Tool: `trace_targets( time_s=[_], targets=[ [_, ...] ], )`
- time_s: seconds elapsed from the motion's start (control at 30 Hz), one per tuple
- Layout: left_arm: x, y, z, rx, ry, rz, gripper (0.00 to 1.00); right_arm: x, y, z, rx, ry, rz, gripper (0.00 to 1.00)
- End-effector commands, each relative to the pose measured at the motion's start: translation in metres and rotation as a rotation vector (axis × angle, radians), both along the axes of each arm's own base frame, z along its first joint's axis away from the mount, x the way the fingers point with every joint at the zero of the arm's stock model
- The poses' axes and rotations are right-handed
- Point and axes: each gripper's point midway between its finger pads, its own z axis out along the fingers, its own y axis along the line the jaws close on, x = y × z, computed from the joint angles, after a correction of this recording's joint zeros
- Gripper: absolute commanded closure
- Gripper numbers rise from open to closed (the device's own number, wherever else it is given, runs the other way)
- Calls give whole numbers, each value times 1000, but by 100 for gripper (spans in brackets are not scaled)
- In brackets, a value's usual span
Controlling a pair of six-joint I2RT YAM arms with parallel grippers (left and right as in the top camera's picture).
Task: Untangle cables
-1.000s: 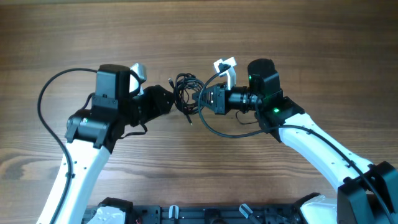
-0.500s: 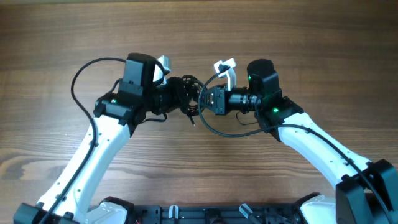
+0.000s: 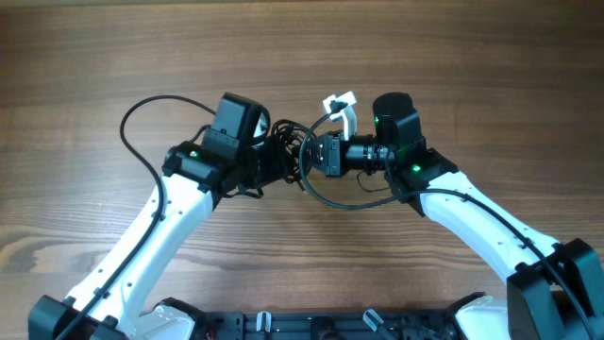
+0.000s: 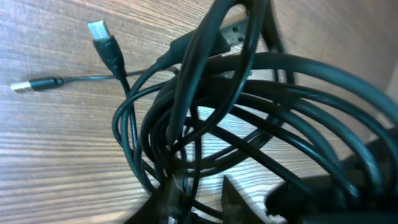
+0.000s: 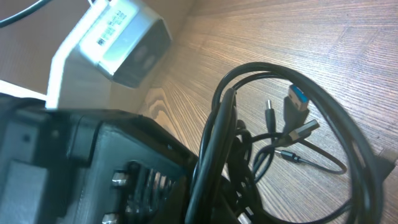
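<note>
The cables (image 3: 286,139) are a knotted bundle of thin black wires at mid-table, between my two grippers. In the left wrist view the loops (image 4: 205,124) fill the frame, with a silver USB plug (image 4: 102,34) and a small barrel plug (image 4: 28,84) hanging loose above the wood. My left gripper (image 3: 276,162) is at the bundle's left side; its fingers (image 4: 199,199) are apart with a few strands running between them. My right gripper (image 3: 304,156) is shut on the bundle's right side; strands (image 5: 292,124) run down into its jaws (image 5: 249,199).
The table is brown wood (image 3: 453,66). A black rail (image 3: 311,326) runs along the front edge. The thick cables fixed to the arms loop out beside them on the left (image 3: 142,109) and under the right wrist (image 3: 340,198). The left wrist camera housing (image 5: 118,37) is close above the bundle.
My left arm has swung right and down until its gripper reaches into the bundle. The right arm has held still with the cables.
</note>
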Motion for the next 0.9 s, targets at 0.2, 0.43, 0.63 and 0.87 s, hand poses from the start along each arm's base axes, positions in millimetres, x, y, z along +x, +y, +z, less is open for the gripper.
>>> trace_targets(
  time_s=[0.2, 0.43, 0.63, 0.87],
  targets=[
    [4, 19, 46, -30, -156, 29, 96, 41, -32, -29, -157, 142, -365, 96],
    [-116, 17, 115, -60, -459, -485, 91, 74, -71, -43, -240, 162, -689, 96],
    [-94, 53, 92, 112, -348, -209, 32, 81, -79, -37, -249, 81, -631, 96],
    [12, 15, 49, 68, -268, 11, 24, 45, -41, -20, -174, -67, -239, 95]
  ],
)
